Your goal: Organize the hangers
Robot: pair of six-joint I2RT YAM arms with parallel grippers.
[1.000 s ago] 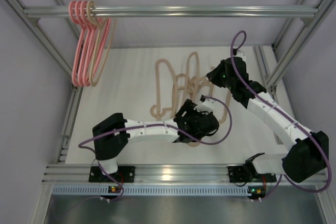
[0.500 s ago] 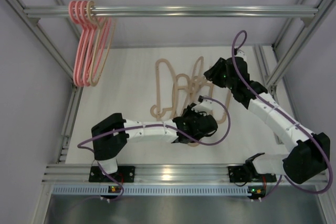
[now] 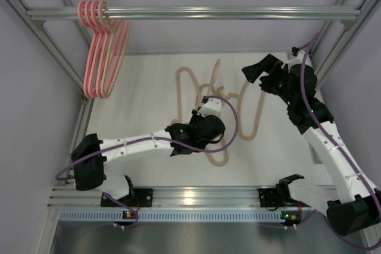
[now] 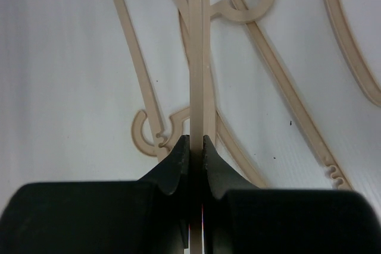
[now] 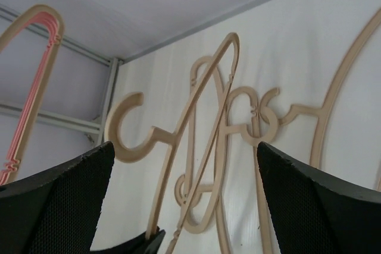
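Note:
Several beige hangers (image 3: 187,94) lie tangled on the white table. My left gripper (image 3: 206,115) is shut on the thin bar of one beige hanger (image 4: 197,87), which runs straight ahead from the fingertips. From the right wrist that held hanger (image 5: 164,194) stands tilted up on edge above the others. My right gripper (image 3: 262,69) hangs open, high at the back right, apart from the pile; its fingers (image 5: 65,197) frame the hangers and hold nothing. More hangers (image 3: 101,57), pink and beige, hang at the left end of the silver bar (image 3: 226,13).
Metal frame posts rise at both back corners (image 3: 333,52). A rail (image 3: 190,196) runs along the near edge over the arm bases. Purple cables loop off both wrists (image 3: 229,123).
The left gripper shut on a beige hanger and shifted left, tipping it up. The right gripper opened and drew back up and to the right, away from the pile.

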